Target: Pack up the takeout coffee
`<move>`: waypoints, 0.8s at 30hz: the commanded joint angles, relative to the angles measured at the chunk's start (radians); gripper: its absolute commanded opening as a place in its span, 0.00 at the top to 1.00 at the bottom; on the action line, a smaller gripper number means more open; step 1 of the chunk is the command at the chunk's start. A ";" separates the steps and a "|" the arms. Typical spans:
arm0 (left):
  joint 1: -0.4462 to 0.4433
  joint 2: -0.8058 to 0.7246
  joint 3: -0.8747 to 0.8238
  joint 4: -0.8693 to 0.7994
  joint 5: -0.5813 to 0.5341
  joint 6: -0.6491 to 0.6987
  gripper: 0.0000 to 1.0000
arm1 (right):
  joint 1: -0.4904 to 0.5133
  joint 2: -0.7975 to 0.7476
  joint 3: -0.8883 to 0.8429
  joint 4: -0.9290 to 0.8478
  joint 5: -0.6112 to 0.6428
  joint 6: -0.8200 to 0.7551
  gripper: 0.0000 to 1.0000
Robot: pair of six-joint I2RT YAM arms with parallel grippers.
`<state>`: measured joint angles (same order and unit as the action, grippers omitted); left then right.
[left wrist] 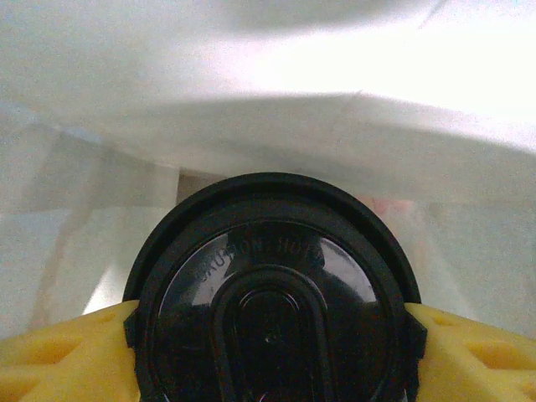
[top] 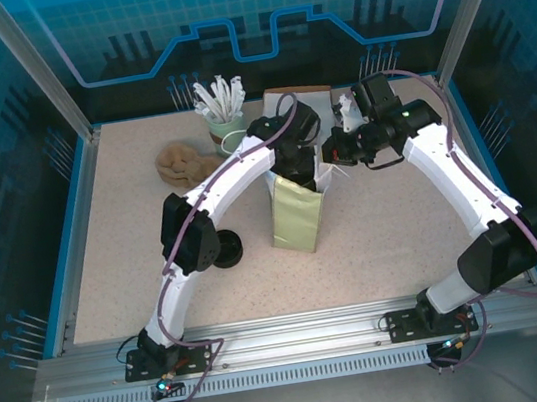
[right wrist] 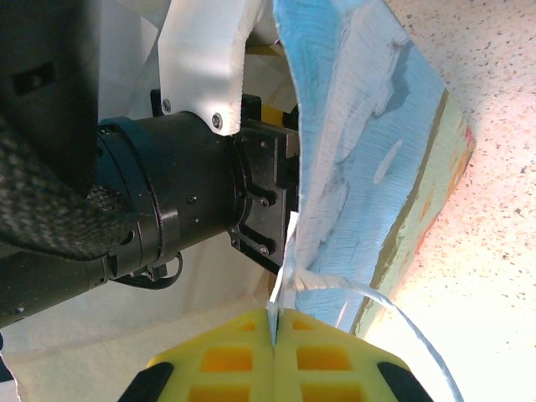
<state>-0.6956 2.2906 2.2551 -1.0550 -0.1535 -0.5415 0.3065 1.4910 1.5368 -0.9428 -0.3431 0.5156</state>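
Right pincer (right wrist: 274,335), bottom centre: yellow fingers pressed together on the thin edge of the paper bag (right wrist: 368,167). Bag wall runs to upper right. Left arm's black wrist (right wrist: 167,201) at left. Speckled counter (right wrist: 494,251) at right edge.

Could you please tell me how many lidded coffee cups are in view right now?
1: the takeout coffee, held by the left gripper, with the walls of the paper bag around it. More could be hidden behind the arms.
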 commanded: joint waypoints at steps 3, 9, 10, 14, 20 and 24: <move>0.012 0.022 0.060 -0.076 0.046 -0.035 0.20 | 0.016 0.008 0.060 -0.062 0.056 -0.011 1.00; 0.013 -0.011 0.091 -0.115 0.015 -0.049 0.08 | 0.020 0.040 0.122 -0.130 0.127 0.020 1.00; 0.011 -0.014 0.100 -0.128 0.005 -0.052 0.07 | 0.022 0.044 0.132 -0.135 0.135 0.022 1.00; 0.012 -0.014 0.150 -0.192 -0.031 -0.064 0.02 | 0.036 0.055 0.167 -0.163 0.180 0.022 1.00; 0.012 -0.027 0.170 -0.223 -0.037 -0.081 0.01 | 0.052 0.066 0.192 -0.178 0.199 0.025 1.00; 0.012 -0.038 0.170 -0.221 -0.028 -0.104 0.01 | 0.060 0.076 0.210 -0.190 0.211 0.024 1.00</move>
<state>-0.6956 2.2921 2.3951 -1.2278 -0.1635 -0.6075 0.3553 1.5520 1.7100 -1.0897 -0.1638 0.5320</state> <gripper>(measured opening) 0.989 0.034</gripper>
